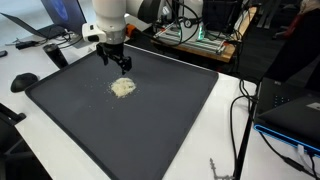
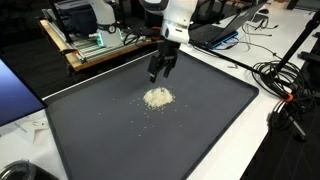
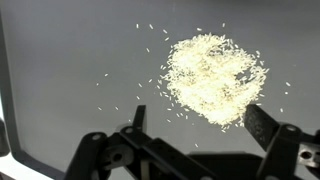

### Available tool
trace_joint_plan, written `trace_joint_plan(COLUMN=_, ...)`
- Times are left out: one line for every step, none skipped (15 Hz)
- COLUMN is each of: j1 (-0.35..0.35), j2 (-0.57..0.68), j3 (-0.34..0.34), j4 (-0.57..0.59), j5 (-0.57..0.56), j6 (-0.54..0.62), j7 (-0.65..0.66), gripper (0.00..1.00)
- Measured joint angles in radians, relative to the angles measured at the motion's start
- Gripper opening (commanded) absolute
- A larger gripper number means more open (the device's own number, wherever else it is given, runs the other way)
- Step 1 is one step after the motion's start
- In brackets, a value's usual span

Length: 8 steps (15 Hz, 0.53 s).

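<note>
Pincer (image 3: 194, 113) hangs apart, empty, just above pale grain pile (image 3: 213, 78) on dark mat (image 3: 60, 60).

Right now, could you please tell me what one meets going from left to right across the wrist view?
Edge of the dark mat → one gripper finger → heap of pale grains → the other gripper finger, by the heap's right edge.

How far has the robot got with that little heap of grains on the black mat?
Done: most grains sit in one heap on the mat. In hand: the end effector hangs open close by the heap, holding nothing. Left: stray grains lie scattered around it.
</note>
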Motion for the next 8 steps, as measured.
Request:
trace_joint_plan(j1=0.015, j2=0.002, j3=0.001, j4=0.014, j5=-0.006, j6=-0.036, j7=0.036, gripper=1.0)
trace_joint_plan(j1=0.028, j2=0.004, j3=0.003, j4=0.028, j5=-0.01, j6=-0.069, j7=0.066, gripper=1.0)
trace_joint_plan(j1=0.04, j2=0.007, j3=0.006, j4=0.041, j5=-0.016, j6=-0.102, j7=0.093, gripper=1.0)
trace_joint_plan(j1=0.054, j2=0.011, j3=0.007, j4=0.055, j5=-0.03, j6=-0.134, j7=0.126, gripper=1.0)
trace_joint_plan(j1=0.068, j2=0.017, j3=0.009, j4=0.069, j5=-0.043, j6=-0.164, j7=0.157, gripper=1.0)
trace_joint_plan(j1=0.081, j2=0.025, j3=0.012, j4=0.083, j5=-0.059, j6=-0.194, j7=0.186, gripper=1.0)
trace_joint_plan(j1=0.095, j2=0.036, j3=0.015, j4=0.098, j5=-0.074, j6=-0.219, j7=0.213, gripper=1.0)
trace_joint_plan(j1=0.108, j2=0.048, j3=0.018, j4=0.113, j5=-0.087, j6=-0.244, j7=0.238, gripper=1.0)
